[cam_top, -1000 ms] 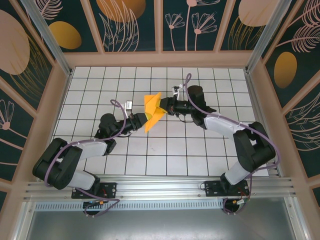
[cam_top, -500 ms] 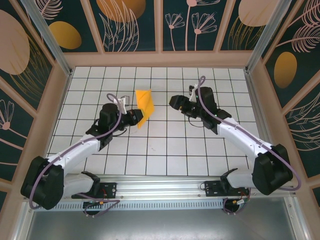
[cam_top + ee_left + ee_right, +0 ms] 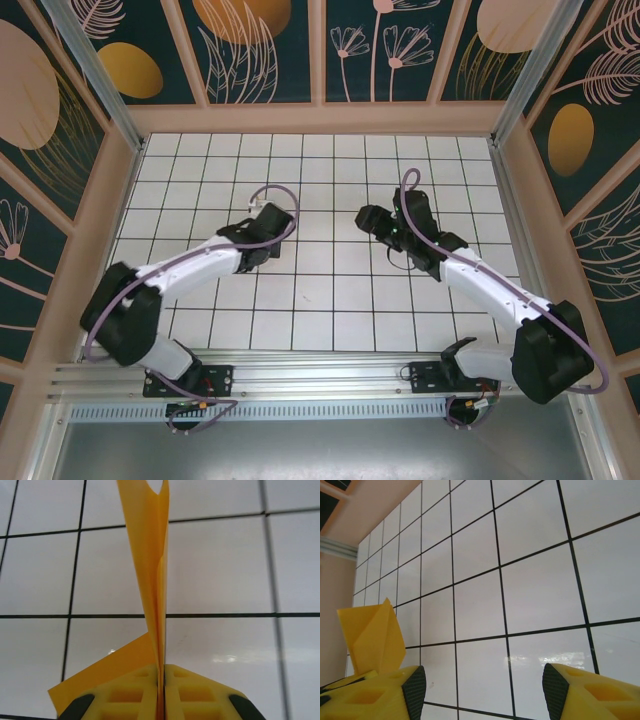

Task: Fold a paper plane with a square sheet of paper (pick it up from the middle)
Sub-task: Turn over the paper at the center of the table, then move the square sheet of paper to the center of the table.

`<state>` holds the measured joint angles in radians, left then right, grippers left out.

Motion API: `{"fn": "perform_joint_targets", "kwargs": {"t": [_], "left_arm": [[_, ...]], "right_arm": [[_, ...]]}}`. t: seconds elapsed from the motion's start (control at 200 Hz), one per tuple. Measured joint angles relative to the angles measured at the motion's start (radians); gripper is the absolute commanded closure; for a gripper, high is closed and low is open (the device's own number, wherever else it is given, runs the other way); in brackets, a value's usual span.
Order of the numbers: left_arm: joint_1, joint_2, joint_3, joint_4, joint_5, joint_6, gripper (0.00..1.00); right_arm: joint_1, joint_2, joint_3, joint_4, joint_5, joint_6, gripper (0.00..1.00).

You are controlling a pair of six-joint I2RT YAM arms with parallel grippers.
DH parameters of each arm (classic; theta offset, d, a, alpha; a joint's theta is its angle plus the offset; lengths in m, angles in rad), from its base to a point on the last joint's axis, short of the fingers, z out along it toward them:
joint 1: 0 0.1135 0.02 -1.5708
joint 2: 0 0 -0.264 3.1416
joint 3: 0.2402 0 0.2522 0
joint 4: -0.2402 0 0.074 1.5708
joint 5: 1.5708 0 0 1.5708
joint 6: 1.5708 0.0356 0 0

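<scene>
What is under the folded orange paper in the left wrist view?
The white gridded table lies under the folded orange paper, which the left gripper pinches shut. The patch directly behind the paper is hidden.

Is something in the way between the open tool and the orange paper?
Nothing visible. The right tool is open, with bare white tiles between it and the folded paper, which the left tool pinches shut.

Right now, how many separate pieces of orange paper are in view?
1. The folded paper sticks out from the shut left gripper, which pinches it at its near end. The open right gripper holds none. Another piece could lie hidden beneath the arms.
</scene>
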<state>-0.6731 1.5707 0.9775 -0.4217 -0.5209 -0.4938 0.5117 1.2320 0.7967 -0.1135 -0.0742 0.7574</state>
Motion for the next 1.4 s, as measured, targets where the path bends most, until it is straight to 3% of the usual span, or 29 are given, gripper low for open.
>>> {"fn": "perform_joint_targets", "kwargs": {"t": [0.195,0.38,0.686,0.851,1.051,1.141,1.401], "left_arm": [[-0.024,0.214,0.099,-0.054,-0.121,0.023,0.89],[-0.067,0.356,0.172,-0.066,-0.159,0.031,0.84],[-0.084,0.375,0.188,-0.079,-0.102,0.031,0.52],[-0.083,0.259,0.187,-0.06,0.042,0.018,0.35],[-0.08,-0.022,0.134,0.079,0.201,-0.007,0.12],[-0.062,-0.131,0.066,0.15,0.256,-0.025,0.05],[0.179,-0.322,-0.209,0.269,0.435,-0.141,0.02]], "right_arm": [[-0.027,-0.022,-0.032,-0.01,0.007,0.007,0.34],[-0.049,-0.043,-0.041,-0.014,0.007,0.011,0.34],[-0.079,-0.05,-0.061,-0.019,0.006,0.03,0.34],[-0.085,-0.049,-0.061,-0.019,0.006,0.033,0.33],[-0.078,-0.015,-0.05,-0.027,0.007,0.021,0.32],[-0.026,0.055,-0.004,-0.051,0.029,0.002,0.33],[0.241,0.357,0.298,-0.086,0.088,-0.033,0.6]]}}
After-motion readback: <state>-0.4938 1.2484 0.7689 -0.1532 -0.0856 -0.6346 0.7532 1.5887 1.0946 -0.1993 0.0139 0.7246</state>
